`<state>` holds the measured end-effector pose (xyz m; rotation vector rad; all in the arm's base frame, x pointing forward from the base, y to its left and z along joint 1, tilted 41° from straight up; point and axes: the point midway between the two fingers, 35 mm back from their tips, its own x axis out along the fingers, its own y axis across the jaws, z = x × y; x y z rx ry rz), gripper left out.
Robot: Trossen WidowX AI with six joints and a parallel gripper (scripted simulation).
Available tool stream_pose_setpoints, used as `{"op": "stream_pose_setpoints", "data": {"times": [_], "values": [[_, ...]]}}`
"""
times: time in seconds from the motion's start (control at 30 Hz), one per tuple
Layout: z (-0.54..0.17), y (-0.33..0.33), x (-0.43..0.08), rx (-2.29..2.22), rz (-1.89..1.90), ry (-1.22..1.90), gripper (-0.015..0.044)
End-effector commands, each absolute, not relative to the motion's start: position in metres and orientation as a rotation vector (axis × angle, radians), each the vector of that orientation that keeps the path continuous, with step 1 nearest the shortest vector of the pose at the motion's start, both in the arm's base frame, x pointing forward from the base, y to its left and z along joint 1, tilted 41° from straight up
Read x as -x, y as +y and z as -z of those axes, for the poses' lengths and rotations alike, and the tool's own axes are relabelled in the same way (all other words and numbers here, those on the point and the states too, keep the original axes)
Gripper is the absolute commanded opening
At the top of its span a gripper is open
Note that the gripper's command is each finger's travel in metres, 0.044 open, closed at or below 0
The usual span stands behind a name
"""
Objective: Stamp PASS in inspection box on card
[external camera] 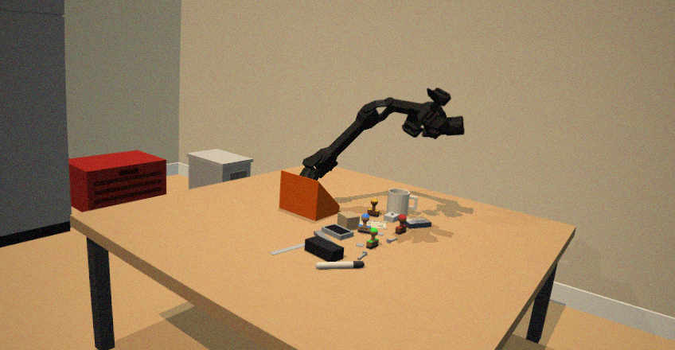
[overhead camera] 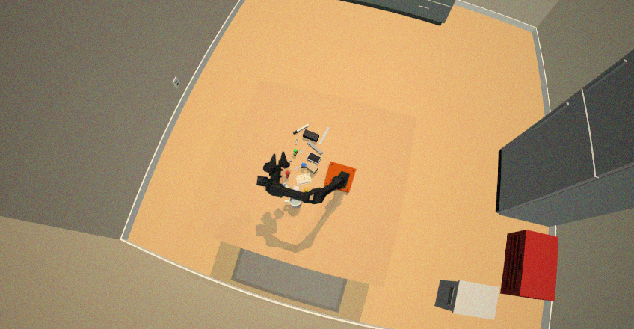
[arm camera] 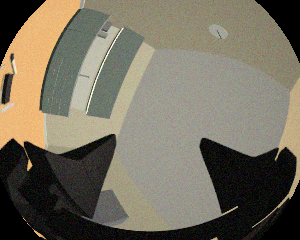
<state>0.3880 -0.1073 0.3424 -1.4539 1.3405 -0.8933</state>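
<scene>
My gripper [overhead camera: 278,153] [arm camera: 160,141] is open and empty, raised high above the table; the wrist view looks across the room between the fingers. Four knobbed stamps stand upright: green [overhead camera: 294,151] [external camera: 372,238], blue [overhead camera: 303,164] [external camera: 364,223], red [overhead camera: 287,173] [external camera: 401,223] and yellow [overhead camera: 306,190] [external camera: 374,207]. Which one reads PASS is too small to tell. The open ink pad [overhead camera: 313,158] [external camera: 337,231] has a dark surface in a grey case. The pale card [overhead camera: 303,179] [external camera: 379,224] lies flat near the blue stamp; its box and marks are too small to read.
A white mug [overhead camera: 295,202] [external camera: 397,202] stands beyond the yellow stamp. A tan block [overhead camera: 312,170] [external camera: 348,220] sits between pad and card. A black block [overhead camera: 310,135] [external camera: 324,248], a marker [overhead camera: 300,128] [external camera: 338,265] and a thin strip [overhead camera: 324,134] [external camera: 286,249] lie past the pad.
</scene>
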Motion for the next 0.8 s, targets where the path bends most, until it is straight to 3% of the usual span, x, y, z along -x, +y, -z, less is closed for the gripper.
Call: {"op": "stream_pose_setpoints", "data": {"times": [0.0, 0.2, 0.77], "values": [[-0.34, -0.108, -0.389, 1.45, 0.883, 1.346, 0.0374], [-0.252, -0.126, -0.409, 1.29, 0.55, 1.5, 0.0216], [-0.013, -0.104, -0.395, 0.251, -0.369, 1.692, 0.021]]}}
